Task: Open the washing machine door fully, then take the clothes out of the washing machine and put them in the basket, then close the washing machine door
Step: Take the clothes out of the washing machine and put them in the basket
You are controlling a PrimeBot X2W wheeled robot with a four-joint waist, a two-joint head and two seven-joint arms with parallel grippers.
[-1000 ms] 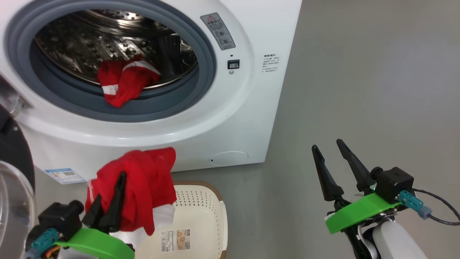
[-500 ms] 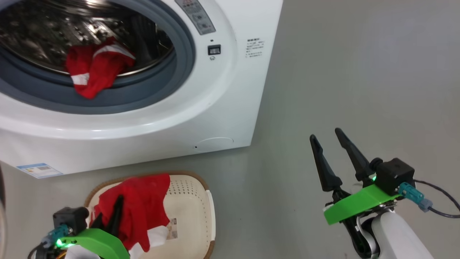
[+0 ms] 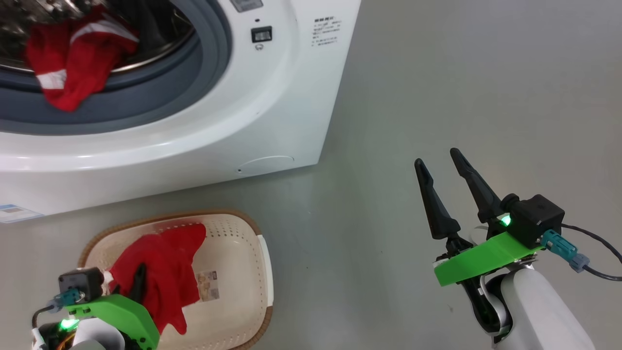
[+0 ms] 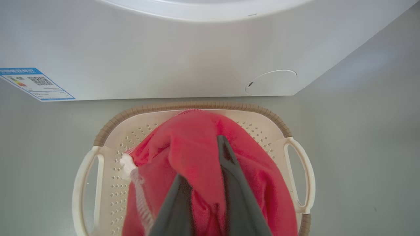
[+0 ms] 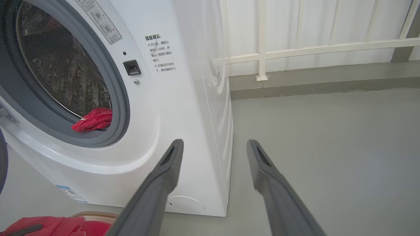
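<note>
Left hand point(image 4: 201, 160) pinches the clothes point(image 4: 193, 131); right hand point(image 3: 436, 156) idle, fingers spread.

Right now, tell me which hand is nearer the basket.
Left. The left hand is over the basket, gripping a red garment; the right hand hangs open above the floor, well to its right.

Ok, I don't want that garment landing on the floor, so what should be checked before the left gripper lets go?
1. Left gripper shut on held garment: ok.
2. Held garment over the basket: ok.
3. Held garment resting on the basket bottom: cannot tell.
4. Right gripper open, empty, away from the basket: ok.
5. Washer emptied: not ok, second garment lies across the gasket.
</note>
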